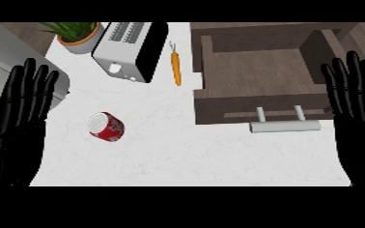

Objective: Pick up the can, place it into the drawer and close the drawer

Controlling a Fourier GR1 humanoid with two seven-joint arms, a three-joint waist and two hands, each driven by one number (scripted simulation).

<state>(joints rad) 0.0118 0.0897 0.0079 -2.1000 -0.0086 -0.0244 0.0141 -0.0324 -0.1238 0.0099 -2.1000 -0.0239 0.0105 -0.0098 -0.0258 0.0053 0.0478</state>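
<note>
Left edge: left robot hand (25,106), fingers straight and spread, pointing up, resting and holding nothing. Grey rounded object behind it, cut off by the frame; cannot tell what it is.

Upper left on the white worktop (185,154): potted plant (77,36), then a toaster (128,50) just beside it.

Below the toaster, well apart from both hands: the can (107,126). Red, silver end showing, apparently lying on its side or tilted. Nearer the left hand than the right.

Handling, as judged: rigid thin metal, probably light, smooth and curved, so liable to roll or slip if nudged. Best taken across the cylinder's body, fingers one side and thumb the other, not by the ends.

Centre: a carrot (176,68) lying between toaster and drawer.

Right: wooden drawer (257,72), pulled open, inside bare as far as visible. Bar handle (283,125) on its near front.

Right edge: right robot hand (345,94), fingers straight and slightly spread, resting, holding nothing, overlapping the drawer's right side in view.

Can not yet picked up; drawer not yet closed.
</note>
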